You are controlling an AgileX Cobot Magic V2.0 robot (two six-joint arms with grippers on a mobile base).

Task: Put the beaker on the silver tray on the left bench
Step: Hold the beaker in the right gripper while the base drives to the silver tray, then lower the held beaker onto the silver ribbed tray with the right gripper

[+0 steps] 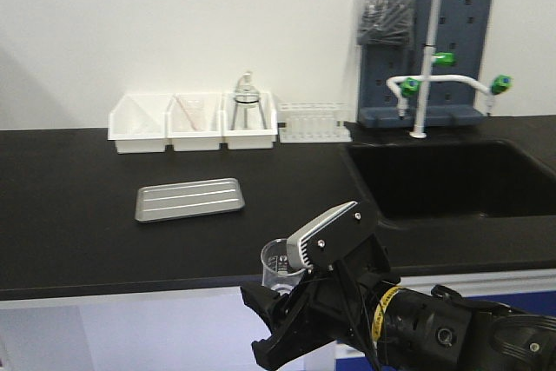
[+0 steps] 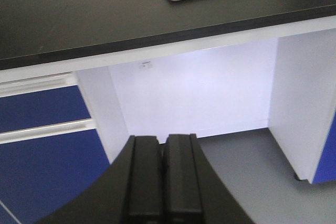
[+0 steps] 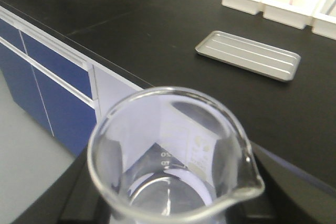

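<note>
Transport step: my right pincer (image 1: 285, 308), low centre of frame, grips the beaker (image 1: 279, 263) at the desk's (image 1: 78, 249) near edge; next, I judge, carry it up-left onto the silver tray (image 1: 189, 199).

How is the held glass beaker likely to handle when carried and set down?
The beaker looks thin, clear and empty: probably light, fragile, and slippery to grip. Being short and wide, it should stand steadily, though the ribbed floor of the silver tray might rock it slightly.
</note>
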